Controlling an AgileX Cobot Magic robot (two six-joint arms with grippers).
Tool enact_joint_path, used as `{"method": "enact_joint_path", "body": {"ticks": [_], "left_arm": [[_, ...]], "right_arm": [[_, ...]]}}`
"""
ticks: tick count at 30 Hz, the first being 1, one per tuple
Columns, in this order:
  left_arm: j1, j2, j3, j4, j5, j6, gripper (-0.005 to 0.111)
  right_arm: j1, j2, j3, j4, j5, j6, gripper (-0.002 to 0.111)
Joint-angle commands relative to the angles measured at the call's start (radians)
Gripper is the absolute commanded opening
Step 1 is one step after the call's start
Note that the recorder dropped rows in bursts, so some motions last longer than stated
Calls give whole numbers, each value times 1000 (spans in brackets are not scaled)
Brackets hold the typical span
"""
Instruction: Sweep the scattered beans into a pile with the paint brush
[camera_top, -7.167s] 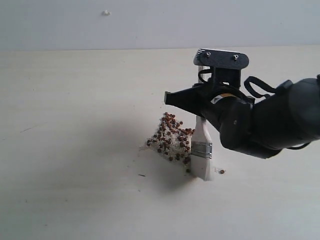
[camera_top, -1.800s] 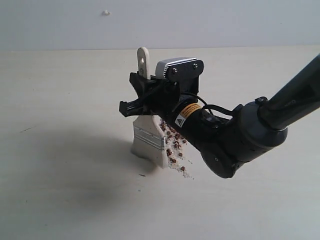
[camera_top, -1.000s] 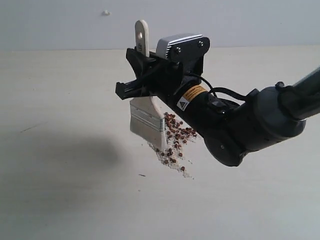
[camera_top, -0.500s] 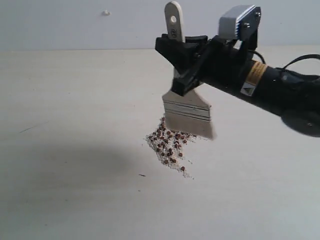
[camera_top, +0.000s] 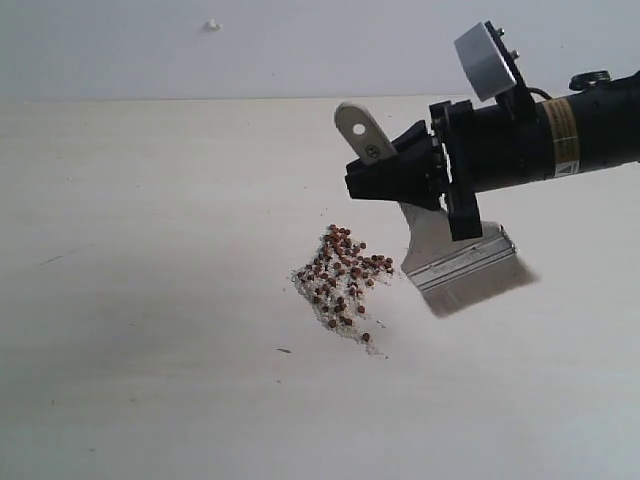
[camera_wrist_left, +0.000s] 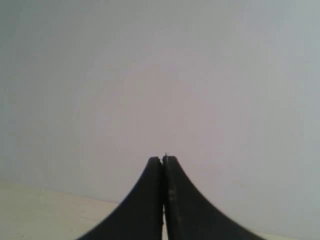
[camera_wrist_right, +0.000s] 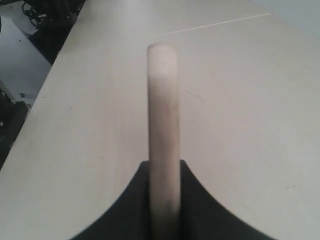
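Note:
The beans (camera_top: 342, 275), small reddish-brown ones mixed with whitish crumbs, lie gathered in a pile at the table's middle. My right gripper (camera_top: 395, 180) is shut on the paint brush (camera_top: 450, 255) by its cream handle. The brush hangs tilted in the air just right of the pile, bristles down and to the right, clear of the beans. The right wrist view shows the handle (camera_wrist_right: 163, 125) clamped between the black jaws of the right gripper (camera_wrist_right: 164, 167). My left gripper (camera_wrist_left: 163, 161) is shut on nothing and faces a blank wall; the exterior view does not show it.
The pale wooden table (camera_top: 150, 300) stretches around the pile. A small dark speck (camera_top: 284, 351) lies in front of the beans and a faint scratch (camera_top: 55, 259) at the far left. A grey wall (camera_top: 200, 50) rises behind.
My right gripper has lifted the brush off the table at the pile's left, carried it over the beans, and now holds it tilted at their right. The pile has kept its shape.

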Motion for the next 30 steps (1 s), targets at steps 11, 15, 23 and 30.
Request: {"method": "enact_joint_path", "body": {"ticks": [11,15,23,30], "left_arm": [[1,-5,6,4,3,4,0],[1,-5,6,4,3,4,0],[1,-5,6,4,3,4,0],[1,-5,6,4,3,4,0]], "right_arm": [[118,2,105,43,-17,-159,0],[130,8,105,3,-17,-137,0],[153,76,105,68,-17,-175,0],[153,109,105,124,-17,-233,0]]}}
